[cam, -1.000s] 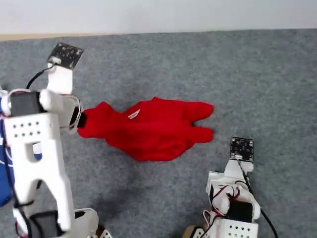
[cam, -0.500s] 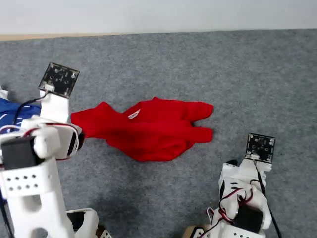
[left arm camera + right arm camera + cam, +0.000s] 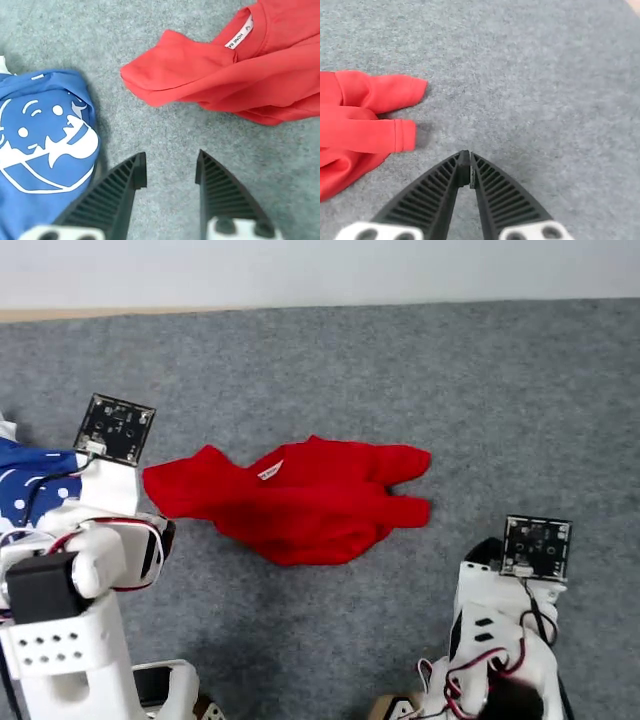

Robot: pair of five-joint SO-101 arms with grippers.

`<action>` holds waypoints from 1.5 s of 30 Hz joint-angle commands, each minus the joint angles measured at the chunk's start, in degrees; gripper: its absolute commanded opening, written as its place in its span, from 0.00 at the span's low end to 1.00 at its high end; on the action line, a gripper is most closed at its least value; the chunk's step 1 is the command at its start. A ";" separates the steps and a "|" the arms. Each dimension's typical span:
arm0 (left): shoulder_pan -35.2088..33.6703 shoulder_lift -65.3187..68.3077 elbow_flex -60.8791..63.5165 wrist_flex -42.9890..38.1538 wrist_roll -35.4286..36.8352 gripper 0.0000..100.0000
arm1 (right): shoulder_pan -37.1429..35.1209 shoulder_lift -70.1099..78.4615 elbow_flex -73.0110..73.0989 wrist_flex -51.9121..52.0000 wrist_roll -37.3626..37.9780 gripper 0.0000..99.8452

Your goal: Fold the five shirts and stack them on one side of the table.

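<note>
Red shirt [image 3: 300, 502]: crumpled, not folded, middle of grey mat [image 3: 470, 370], between the two arms; needs flattening before any fold. Blue shirt [image 3: 45, 135]: at the table's left edge beside the left arm (likely the stack side, judging only from where it lies). Left gripper [image 3: 169, 162]: spread, empty, over bare mat between blue shirt and nearest red sleeve [image 3: 165, 75]; touching neither. Right gripper [image 3: 466, 161]: pressed together, empty, over mat near the shirt's far end, just apart from the nearer cuff [image 3: 402, 135].

Step in hand, probably: spread the red one out. Open the right first; pinch a single layer at each end, low to the mat; pull apart evenly till flat; use collar label [image 3: 240, 35] as orientation check; avoid dragging cloth onto the blue one.
</note>
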 commanded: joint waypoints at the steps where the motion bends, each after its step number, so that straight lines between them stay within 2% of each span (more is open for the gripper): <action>1: -0.62 -1.14 -0.40 1.14 2.02 0.17 | -1.19 2.77 -5.89 2.15 2.02 0.01; 5: -0.62 -0.97 -0.31 1.14 3.16 0.17 | -4.26 11.47 -14.68 5.58 1.67 0.01; 8: -0.62 -0.88 -0.31 1.14 3.78 0.17 | -5.14 23.52 -22.68 8.84 0.97 0.01; 13: -0.62 -0.79 -0.31 1.14 3.78 0.17 | -6.02 44.09 -34.20 13.32 -4.57 0.01; 16: -0.62 -0.79 -0.31 1.14 3.78 0.17 | -7.69 54.64 -39.38 15.60 -4.84 0.01; 18: -2.02 -0.79 -0.31 1.05 3.78 0.17 | -9.27 61.23 -42.55 17.36 -1.85 0.01; 22: -10.11 -0.70 0.75 -0.53 3.43 0.17 | -13.93 72.84 -48.79 20.26 10.73 0.01; 25: -15.30 -0.70 3.91 -1.93 2.46 0.17 | -16.66 79.52 -53.89 21.93 17.05 0.01; 29: -18.90 -0.88 8.57 -3.08 -2.29 0.17 | -17.71 87.87 -60.75 21.05 20.48 0.01; 34: -23.38 -0.79 12.35 -7.12 -3.08 0.17 | -17.98 99.91 -68.04 20.53 23.56 0.01; 37: -23.82 -0.79 13.14 -8.09 -3.08 0.17 | -18.24 105.80 -71.91 20.53 26.81 0.02; 40: -23.82 -0.97 13.14 -7.91 -3.08 0.17 | -18.59 109.49 -75.52 20.88 28.31 0.08; 45: -23.82 -1.05 13.14 -7.82 -3.08 0.17 | -18.59 113.27 -81.23 24.31 28.48 0.26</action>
